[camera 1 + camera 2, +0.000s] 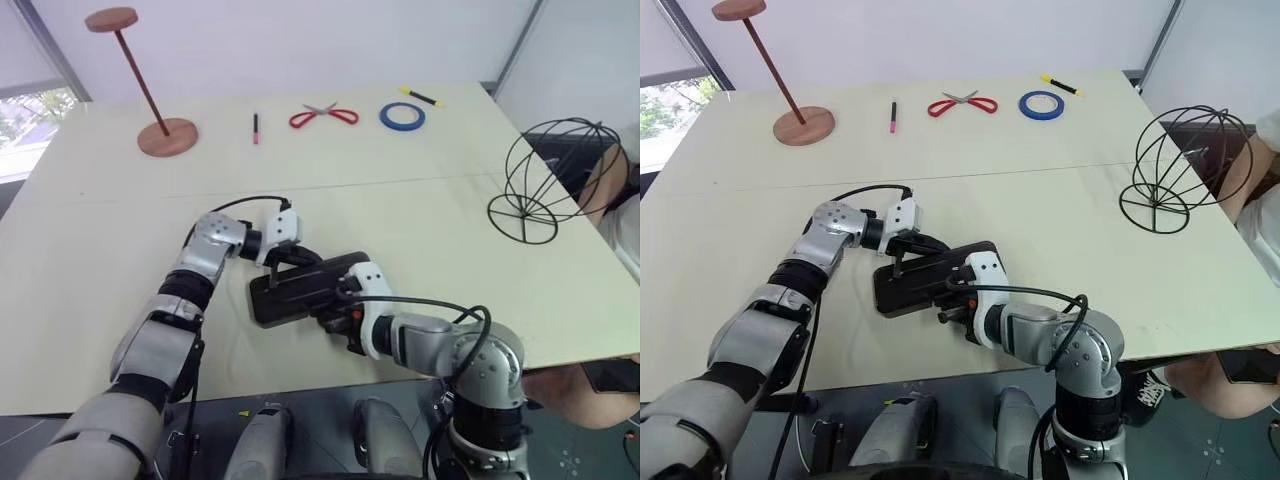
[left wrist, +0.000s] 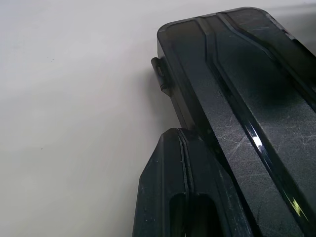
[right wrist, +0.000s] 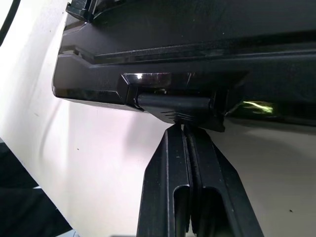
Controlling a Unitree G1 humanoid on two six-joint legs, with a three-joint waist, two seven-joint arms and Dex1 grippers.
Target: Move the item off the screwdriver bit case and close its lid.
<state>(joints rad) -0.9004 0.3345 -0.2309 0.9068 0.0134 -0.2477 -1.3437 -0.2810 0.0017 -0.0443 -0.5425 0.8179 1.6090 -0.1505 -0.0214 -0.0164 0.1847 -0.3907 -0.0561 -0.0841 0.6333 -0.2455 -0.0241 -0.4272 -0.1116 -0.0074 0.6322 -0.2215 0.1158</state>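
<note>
Wire globe cage [image 1: 550, 180] sits at frame right, off the screwdriver bit case [image 1: 300, 290]; lid [image 2: 256, 98] down; right gripper [image 3: 185, 129], fingers together, presses the latch [image 3: 173, 106]; left gripper [image 1: 283, 262] unclear.

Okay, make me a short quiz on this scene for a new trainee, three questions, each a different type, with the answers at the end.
1. True or false: the wire cage rests on the screwdriver bit case.
2. Multiple choice: which thing lies between the pink pen and the blue tape roll? A) the wooden stand B) the red scissors C) the yellow marker
3. Fill in: the right gripper, fingers together, has its tips at the case's front ____.

Key
1. False: it stands on the table, far off to the robot's right.
2. B
3. latch; the left gripper is at the opposite, back side, beside the edge.
</note>
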